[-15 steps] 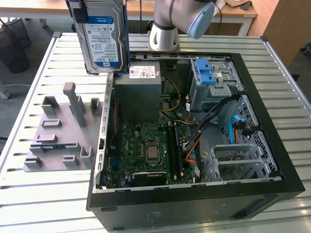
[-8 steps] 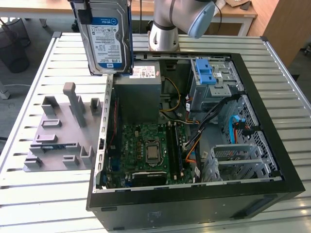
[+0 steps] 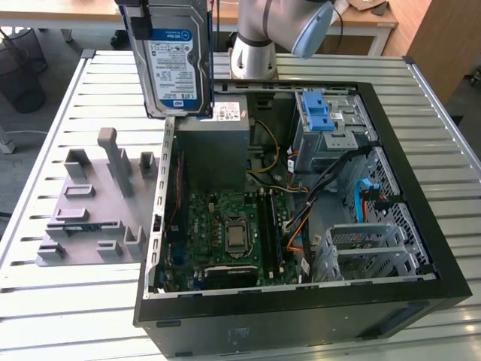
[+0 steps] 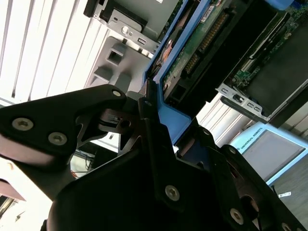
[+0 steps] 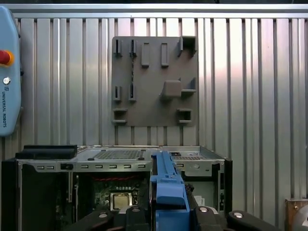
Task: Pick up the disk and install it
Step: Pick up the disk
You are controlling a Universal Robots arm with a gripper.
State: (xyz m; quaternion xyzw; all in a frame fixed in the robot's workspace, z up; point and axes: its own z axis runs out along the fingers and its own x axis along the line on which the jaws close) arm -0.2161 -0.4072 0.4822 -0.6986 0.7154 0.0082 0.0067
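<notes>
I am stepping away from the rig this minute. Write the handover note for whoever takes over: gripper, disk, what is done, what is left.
Gripper: shut on the disk, clamping the blue frame along its edge in both wrist views.
Disk: held in the air with its label side facing the exterior camera, raised over the edge of the open computer case at the exterior view's left.
Grey holder plate: on the table beside the case, at the exterior view's left.
Done: the pick-up.
Left: the install. The disk is not yet seated in the case.
</notes>
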